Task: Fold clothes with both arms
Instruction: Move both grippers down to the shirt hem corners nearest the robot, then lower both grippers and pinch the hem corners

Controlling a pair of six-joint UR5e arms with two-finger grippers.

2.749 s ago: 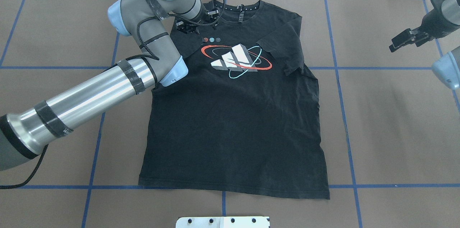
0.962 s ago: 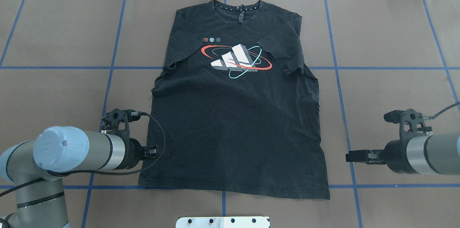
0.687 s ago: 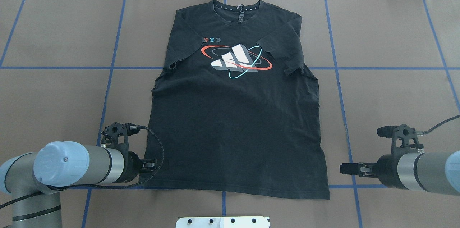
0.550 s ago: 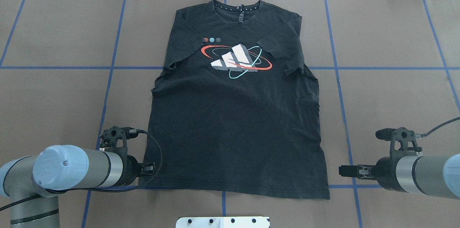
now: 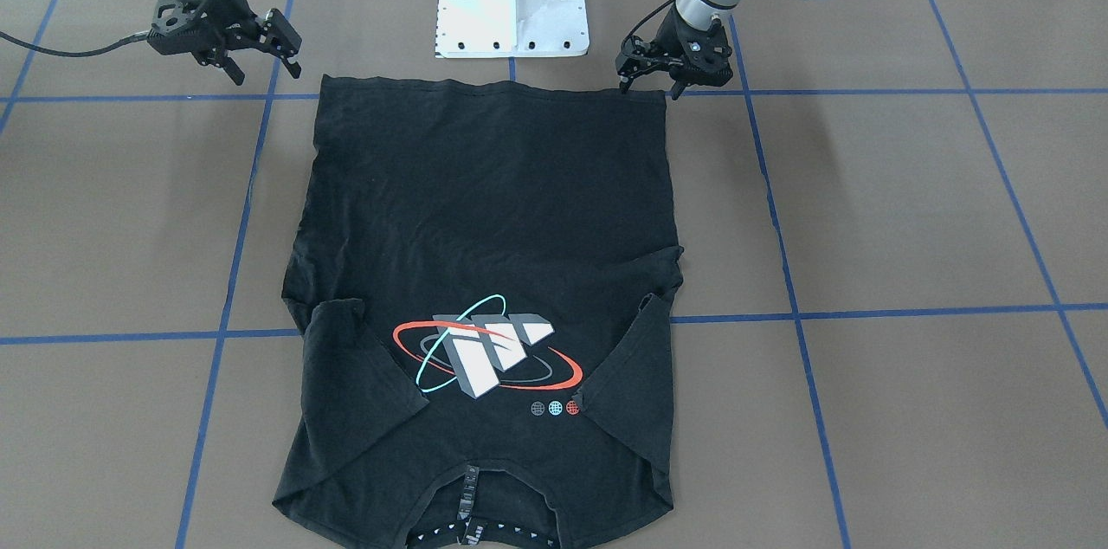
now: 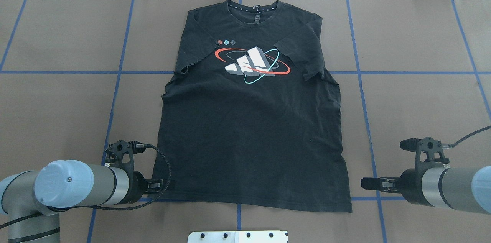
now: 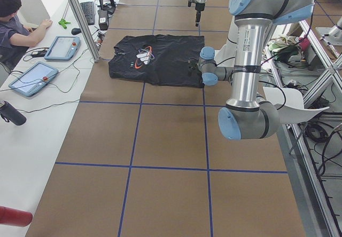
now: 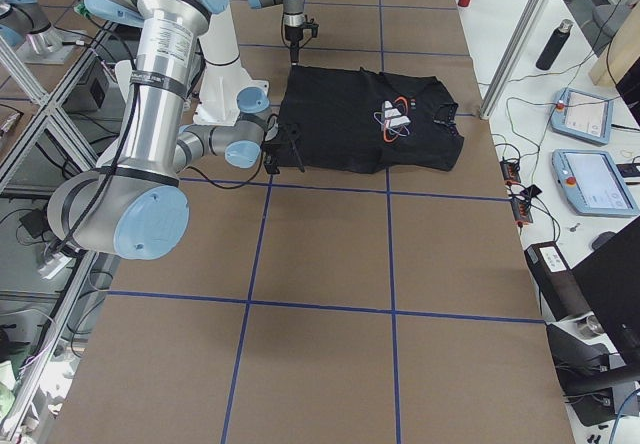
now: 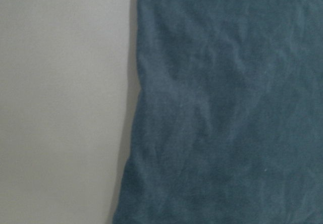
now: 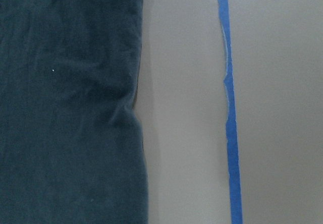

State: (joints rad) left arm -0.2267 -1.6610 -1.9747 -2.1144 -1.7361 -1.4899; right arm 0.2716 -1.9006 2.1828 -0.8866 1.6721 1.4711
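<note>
on the bench (image 6: 422, 82), spread flat, collar far and hem toward the robot, black t-shirt (image 6: 249, 132); left end effector (image 5: 649, 86) released, right at the left hem corner, nearer than right end effector (image 5: 265, 74), also released, just beside its corner; lies inward of both

Black T-shirt (image 6: 249, 139) spread flat on the surface (image 6: 422, 101), print side up.
We see both sleeves (image 6: 193, 53) folded inward; the left arm (image 6: 76, 189) sits low at one hem corner, the right arm (image 6: 441, 187) near the other, apart.
</note>
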